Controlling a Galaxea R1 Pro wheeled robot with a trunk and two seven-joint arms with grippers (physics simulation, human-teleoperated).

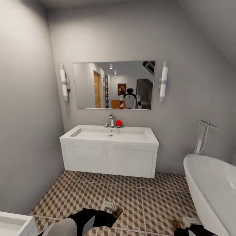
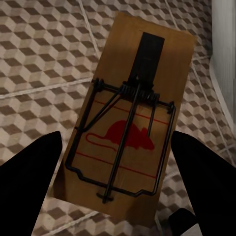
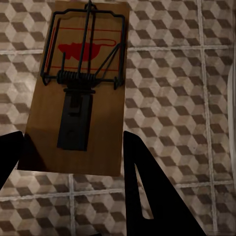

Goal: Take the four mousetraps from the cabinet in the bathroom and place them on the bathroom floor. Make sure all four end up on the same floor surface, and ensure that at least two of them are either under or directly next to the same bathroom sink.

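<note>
I hold one mousetrap in each gripper above the bathroom floor (image 1: pixel 137 196) of cube-pattern tiles. My left gripper (image 2: pixel 118 196) is shut on a tan mousetrap (image 2: pixel 130 123) with black wire and a red mouse mark. In the head view that mousetrap (image 1: pixel 116 212) shows at the bottom centre, at the tip of my left gripper (image 1: pixel 109 211). My right gripper (image 3: pixel 73 167) is shut on a second mousetrap (image 3: pixel 78 88), which shows in the head view as a brown corner (image 1: pixel 176 224) at the bottom right. The white sink (image 1: pixel 109 135) stands ahead against the far wall. The cabinet is in view.
A white bathtub (image 1: pixel 213 186) runs along the right side with a chrome filler (image 1: pixel 201 137) behind it. A mirror (image 1: pixel 114 85) hangs over the sink, and a red object (image 1: pixel 118 123) sits by the faucet (image 1: pixel 111 120). A white fixture's corner (image 1: pixel 14 224) shows at the bottom left. Grey walls close both sides.
</note>
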